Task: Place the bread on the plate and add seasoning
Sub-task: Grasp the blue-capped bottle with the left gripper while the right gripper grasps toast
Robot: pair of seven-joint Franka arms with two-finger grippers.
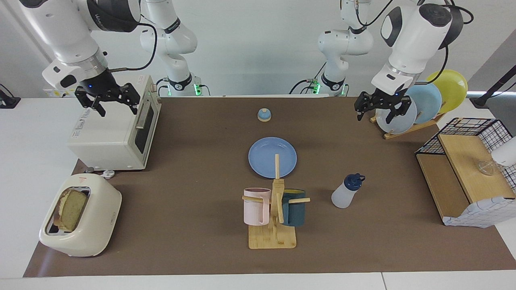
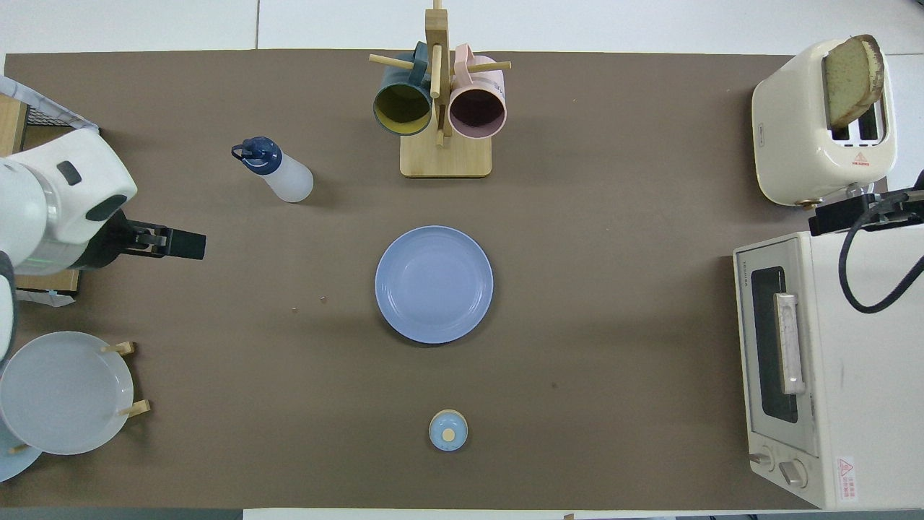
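Observation:
The bread [image 1: 71,209] [image 2: 852,78] stands upright in a slot of the cream toaster [image 1: 94,231] at the right arm's end of the table. The blue plate [image 1: 266,155] [image 2: 434,284] lies flat at the table's middle with nothing on it. The seasoning bottle [image 1: 346,192] [image 2: 280,175] stands upright beside the mug rack, toward the left arm's end. My left gripper [image 1: 375,116] [image 2: 180,244] hangs open and holds nothing, over the mat beside the plate rack. My right gripper [image 1: 117,108] [image 2: 837,215] is open with nothing in it, over the toaster oven's top.
A white toaster oven [image 1: 109,137] sits nearer to the robots than the toaster. A wooden mug rack [image 1: 274,219] with two mugs stands farther out than the plate. A small bell [image 1: 264,115], an upright plate rack [image 1: 419,106] and a wire shelf [image 1: 463,165] also stand here.

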